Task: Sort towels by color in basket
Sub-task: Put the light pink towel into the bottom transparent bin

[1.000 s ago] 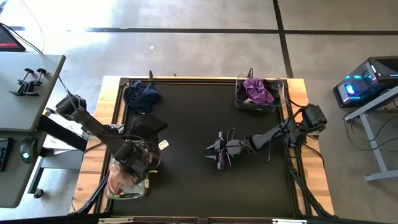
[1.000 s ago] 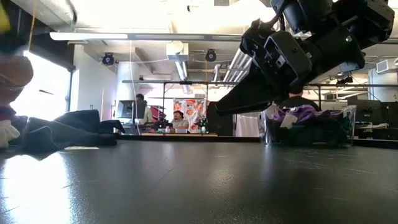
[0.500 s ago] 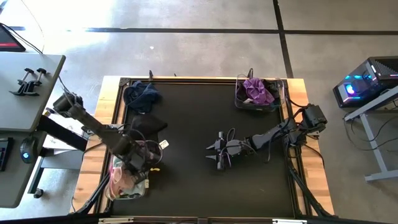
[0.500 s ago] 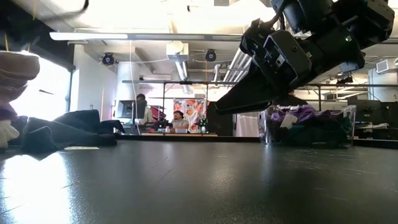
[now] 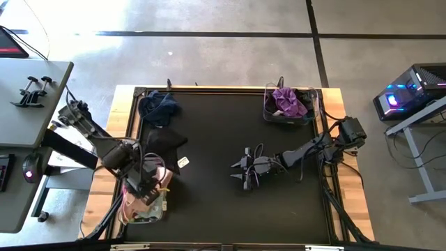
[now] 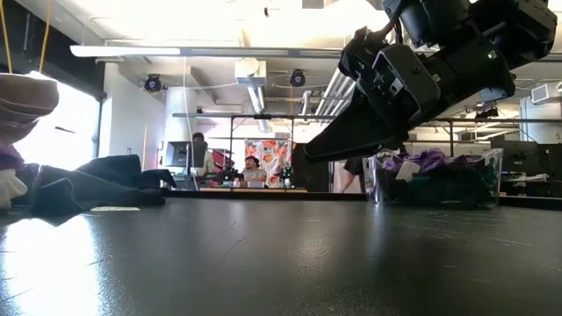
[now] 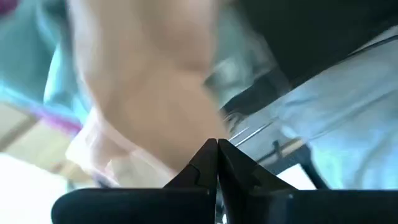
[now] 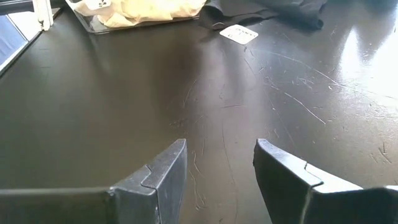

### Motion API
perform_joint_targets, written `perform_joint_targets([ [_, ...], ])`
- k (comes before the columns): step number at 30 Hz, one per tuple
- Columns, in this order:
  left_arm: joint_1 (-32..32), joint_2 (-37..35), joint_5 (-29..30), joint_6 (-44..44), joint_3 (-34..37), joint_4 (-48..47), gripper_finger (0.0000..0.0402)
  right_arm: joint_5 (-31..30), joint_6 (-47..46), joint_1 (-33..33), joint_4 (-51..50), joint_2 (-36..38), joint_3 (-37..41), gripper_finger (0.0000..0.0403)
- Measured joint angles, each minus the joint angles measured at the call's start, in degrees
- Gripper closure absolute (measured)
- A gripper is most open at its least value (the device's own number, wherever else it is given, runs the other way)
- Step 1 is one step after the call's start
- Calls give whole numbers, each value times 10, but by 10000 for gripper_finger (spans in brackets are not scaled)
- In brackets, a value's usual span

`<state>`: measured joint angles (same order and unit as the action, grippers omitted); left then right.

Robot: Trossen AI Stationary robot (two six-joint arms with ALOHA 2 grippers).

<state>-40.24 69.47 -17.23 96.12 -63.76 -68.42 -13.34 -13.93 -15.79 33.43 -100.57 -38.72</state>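
A clear basket [image 5: 139,208] at the near left holds pink towels [image 5: 134,199], which show blurred in the left wrist view [image 7: 143,93]. My left gripper [image 5: 144,187] hangs shut just above that basket, pointing steeply down, with nothing visible between its fingers [image 7: 216,155]. My right gripper [image 5: 245,172] waits open low over the table's middle [image 8: 217,168]. A navy towel [image 5: 159,106] lies at the far left and a black towel [image 5: 166,143] nearer. A second clear basket [image 5: 289,104] at the far right holds purple towels [image 5: 287,101].
A small white tag [image 5: 183,162] lies on the black mat [image 5: 223,209] beside the black towel, seen also in the right wrist view [image 8: 239,32]. The mat has light wooden borders [image 5: 348,209]. Cables trail from the right arm [image 5: 306,150].
My left gripper has risen out of the near-left basket and drifted slightly toward the table's left edge, rolling at the wrist, and it has stayed shut. The pink towels stay in the basket.
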Motion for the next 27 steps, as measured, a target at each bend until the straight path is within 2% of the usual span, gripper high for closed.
perform_joint_targets([
  [6, -7, 0, -66, 15, 93, 22, 401, 0, -1, 0, -2, 0, 0, 225],
  [10, -1, 1, -99, -6, 178, 80, 401, 0, -1, 0, -2, 0, 0, 225],
  [12, 3, 1, -96, -32, 215, 131, 401, 0, -1, 0, -2, 0, 0, 225],
  [16, 10, 0, -44, -77, 267, 219, 401, 0, -2, 0, -1, 0, 0, 225],
  [22, 17, -2, -40, -94, 280, 226, 401, 0, -2, 0, 0, 0, 0, 225],
  [27, 16, -19, -30, -93, 234, 195, 401, 0, -2, 0, 0, 0, 0, 225],
])
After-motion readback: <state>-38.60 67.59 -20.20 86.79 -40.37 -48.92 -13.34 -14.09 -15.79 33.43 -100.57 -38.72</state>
